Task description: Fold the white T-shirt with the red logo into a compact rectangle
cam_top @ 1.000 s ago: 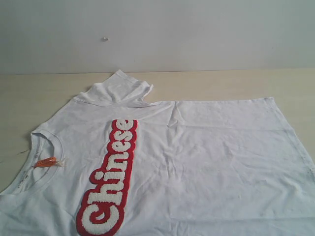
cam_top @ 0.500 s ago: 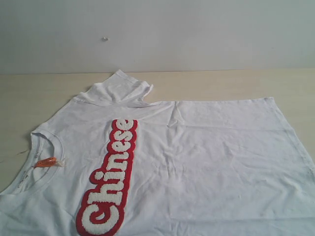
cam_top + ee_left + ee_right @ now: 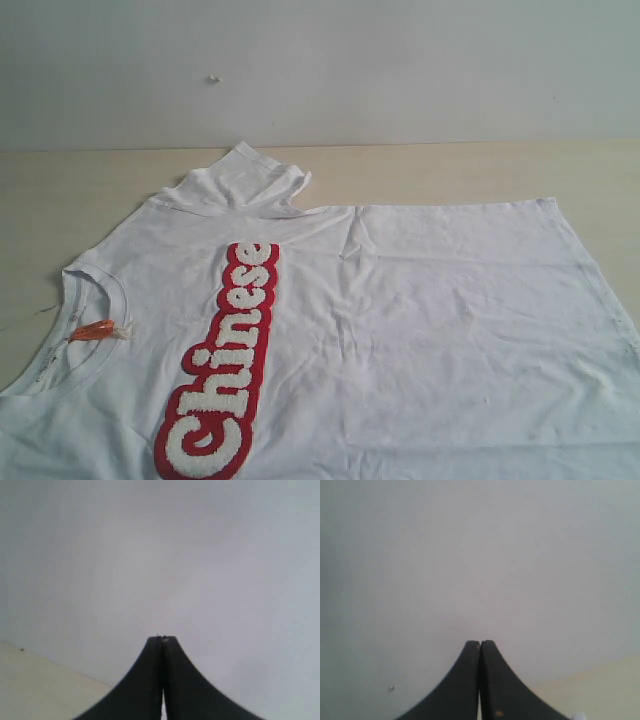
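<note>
Plain white is shown by the large short-sleeved cotton T-shirt, whose body is broken only by faint grey shadows in its creases. The long strip logo patch is coloured bright red, and its fuzzy terry letters are rendered in white, each outlined by the red ground. A small collar tag, toward the bench's left edge, is coloured orange. The flat bench top is seen as pale beige and unpatterned. The wall beyond its far edge is a pale grey-white, marked by one small grey speck. Matte black is shown by the left gripper and the right gripper.
</note>
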Tool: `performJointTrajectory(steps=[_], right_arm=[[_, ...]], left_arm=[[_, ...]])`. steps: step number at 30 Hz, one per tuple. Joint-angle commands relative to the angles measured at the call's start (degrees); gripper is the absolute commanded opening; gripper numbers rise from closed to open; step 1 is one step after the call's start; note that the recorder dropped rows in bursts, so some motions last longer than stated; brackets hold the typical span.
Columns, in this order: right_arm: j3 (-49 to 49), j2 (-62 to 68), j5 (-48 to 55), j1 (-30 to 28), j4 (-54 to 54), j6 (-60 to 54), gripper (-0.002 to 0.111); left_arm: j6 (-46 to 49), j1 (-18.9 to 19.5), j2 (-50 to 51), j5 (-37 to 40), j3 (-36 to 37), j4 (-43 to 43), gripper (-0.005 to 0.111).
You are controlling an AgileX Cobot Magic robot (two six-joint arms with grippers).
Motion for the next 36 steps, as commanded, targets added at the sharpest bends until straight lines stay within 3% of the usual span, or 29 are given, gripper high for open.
performJointTrajectory(steps=[1, 8, 15, 29, 36], right_arm=[[-6.5, 1.2, 2.7, -0.3, -1.4, -6.4, 0.000], [-15.6, 10.8, 8.5, -0.3, -1.4, -14.0, 0.000], [-25.1, 23.4, 14.1, -0.3, -1.4, -20.0, 0.000], [-44.2, 47.0, 20.6, -0.3, -1.1, -25.7, 0.000], [-50.4, 57.0, 23.4, -0.3, -0.7, -28.4, 0.000]], left_arm=[[0.4, -2.8, 6.5, 0.4, -5.5, 4.1, 0.000], [2.7, -8.6, 19.8, 6.5, -13.5, 12.1, 0.000], [11.7, -11.7, 31.2, 11.0, -20.2, 12.4, 0.000], [21.1, -12.1, 50.1, 22.5, -39.6, 12.2, 0.000], [22.0, -12.1, 58.8, 23.0, -47.8, 8.6, 0.000]])
